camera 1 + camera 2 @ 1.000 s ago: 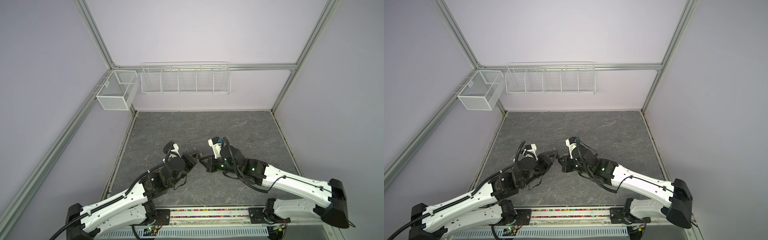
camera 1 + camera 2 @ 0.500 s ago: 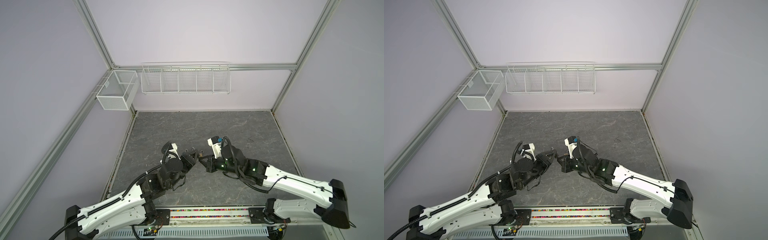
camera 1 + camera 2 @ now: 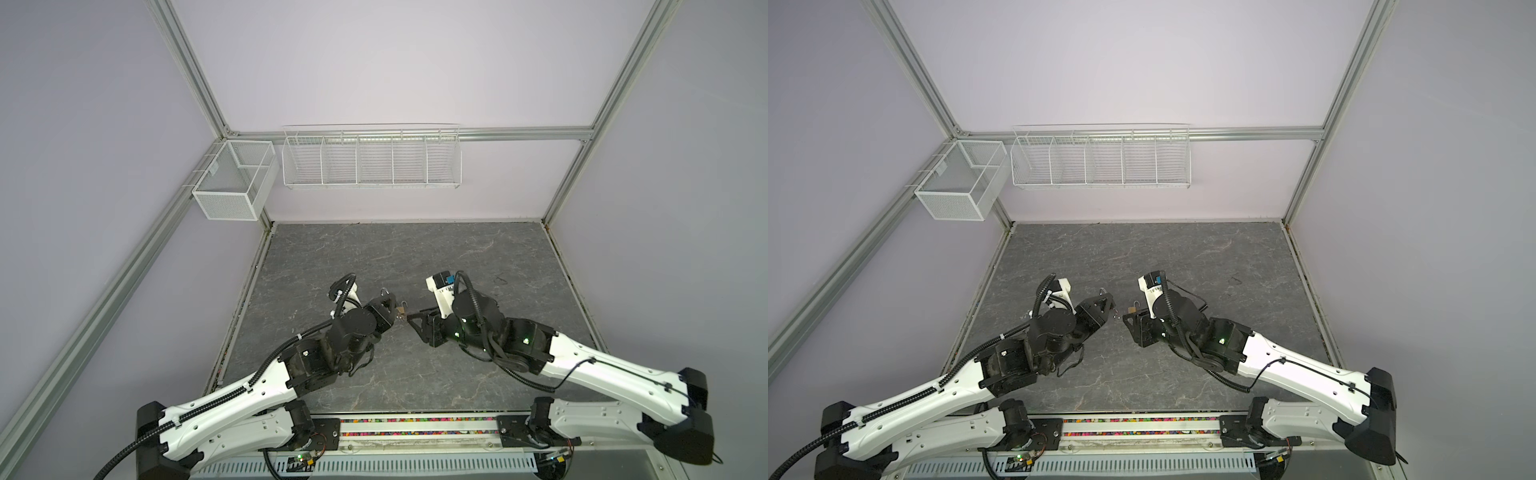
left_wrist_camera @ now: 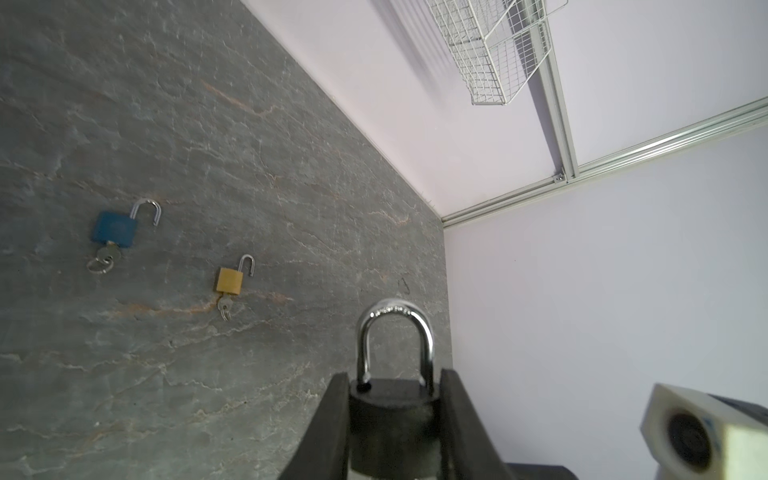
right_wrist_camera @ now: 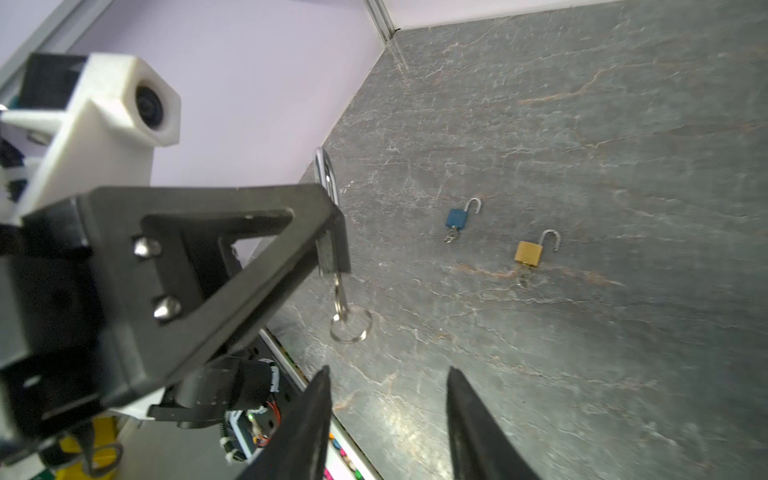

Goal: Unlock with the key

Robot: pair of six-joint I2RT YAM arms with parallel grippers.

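The black padlock [image 4: 392,411] sits clamped between the two fingers of the left claw [image 4: 394,378], held clear above the grey surface [image 4: 166,124] near its front middle, with its silver shackle [image 4: 395,332] poking out past the fingertips. The key [image 5: 340,291] hangs from the lock's other end, and a key ring [image 5: 351,326] dangles from it. The right claw [image 5: 388,372] faces the key from close by, its fingers spread apart with nothing between them, touching neither key nor ring. Farther out on the surface lie a blue padlock [image 4: 114,229] and a brass padlock [image 4: 228,281], near each other. Each has its shackle swung open and a key in its base.
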